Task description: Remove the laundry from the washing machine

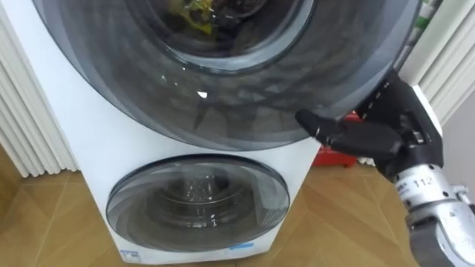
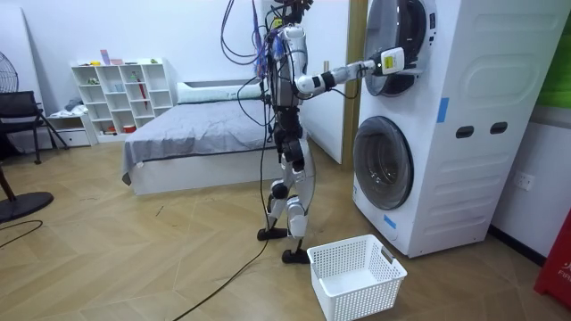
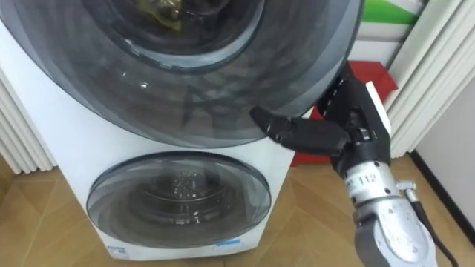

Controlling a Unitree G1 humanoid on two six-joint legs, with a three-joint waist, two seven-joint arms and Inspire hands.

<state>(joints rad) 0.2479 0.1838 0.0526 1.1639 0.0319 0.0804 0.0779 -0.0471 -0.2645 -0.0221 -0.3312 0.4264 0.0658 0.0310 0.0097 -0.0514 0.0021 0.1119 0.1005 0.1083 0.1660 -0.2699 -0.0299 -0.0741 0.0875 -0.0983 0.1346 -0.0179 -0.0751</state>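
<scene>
I stand facing a white stacked washing machine (image 2: pixel 464 134). Its upper round door (image 1: pixel 245 96) of dark glass looks slightly ajar and looms close before me. Through the glass, something yellowish, likely clothes (image 1: pixel 194 15), shows in the drum. My right hand (image 1: pixel 371 137) is at the door's lower right rim, with the thumb lying across the front of the glass and the fingers reaching up behind the edge, straddling the rim. In the room view the right arm stretches out to that door (image 2: pixel 393 53).
The lower drum door (image 1: pixel 197 200) is closed. A white laundry basket (image 2: pixel 355 275) stands on the wooden floor by my feet. A red object (image 3: pixel 371 78) sits behind the machine at the right, and white ribbed panels (image 1: pixel 22 119) flank it. A bed (image 2: pixel 196 134) lies behind me.
</scene>
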